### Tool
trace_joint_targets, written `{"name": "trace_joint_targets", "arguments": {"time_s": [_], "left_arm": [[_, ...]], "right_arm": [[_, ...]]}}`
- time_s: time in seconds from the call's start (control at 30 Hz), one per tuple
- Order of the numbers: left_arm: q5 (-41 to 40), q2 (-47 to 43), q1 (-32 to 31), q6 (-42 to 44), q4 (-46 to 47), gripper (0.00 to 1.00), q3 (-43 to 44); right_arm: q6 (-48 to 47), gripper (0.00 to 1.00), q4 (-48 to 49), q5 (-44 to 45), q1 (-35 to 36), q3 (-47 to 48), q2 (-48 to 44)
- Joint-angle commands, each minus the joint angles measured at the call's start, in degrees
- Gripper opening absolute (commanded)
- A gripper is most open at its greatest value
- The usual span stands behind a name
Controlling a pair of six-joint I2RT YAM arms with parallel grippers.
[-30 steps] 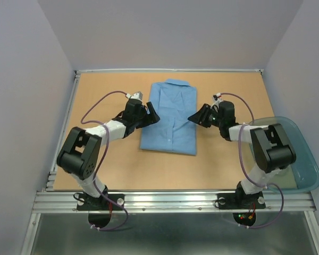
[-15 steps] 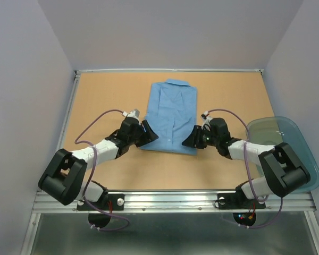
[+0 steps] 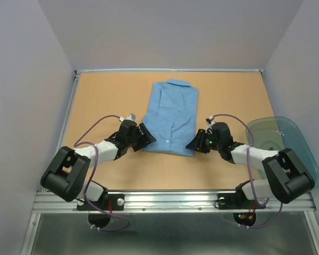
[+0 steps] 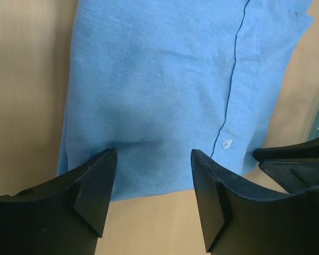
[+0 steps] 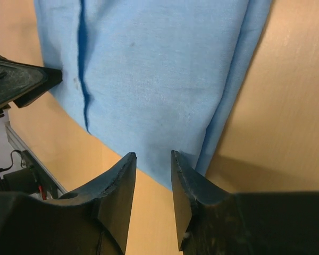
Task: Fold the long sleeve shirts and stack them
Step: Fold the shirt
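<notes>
A light blue long sleeve shirt [image 3: 170,114] lies folded into a narrow rectangle on the tan table, collar at the far end. My left gripper [image 3: 148,139] sits low at its near left corner. In the left wrist view that gripper [image 4: 153,154] is open, its fingertips [image 4: 109,159] resting on the near hem of the shirt [image 4: 159,79]. My right gripper [image 3: 192,144] is at the near right corner. In the right wrist view it [image 5: 153,155] is open by a narrow gap over the corner of the shirt [image 5: 154,69], one fingertip [image 5: 178,162] touching the cloth.
A translucent teal plastic tub [image 3: 295,156] stands at the table's right edge, beside the right arm. The table [image 3: 106,95] has a raised rim and grey walls on three sides. The right gripper's finger [image 4: 295,159] shows in the left wrist view.
Both grippers have moved from the shirt's sides toward me, down to its near hem corners. Both jaws have narrowed somewhat. The shirt's near end has shifted slightly.
</notes>
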Motion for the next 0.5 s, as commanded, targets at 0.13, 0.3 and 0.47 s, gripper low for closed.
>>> {"name": "trace_joint_targets", "arguments": {"time_s": [0.13, 0.3, 0.47], "left_arm": [[-1.1, -11.7, -6.2, 4.1, -6.1, 0.72, 5.9], [-2.9, -9.1, -6.8, 3.4, -5.1, 0.62, 5.5], [-6.3, -3.2, -5.7, 1.6, -4.3, 0.5, 3.4]], "right_arm": [[4.5, 0.38, 10.7, -10.5, 5.0, 7.6, -0.3], [6.5, 0.38, 16.7, -11.2, 10.9, 13.2, 7.3], [10.0, 0.38, 26.1, -12.3, 12.4, 14.5, 19.1]]}}
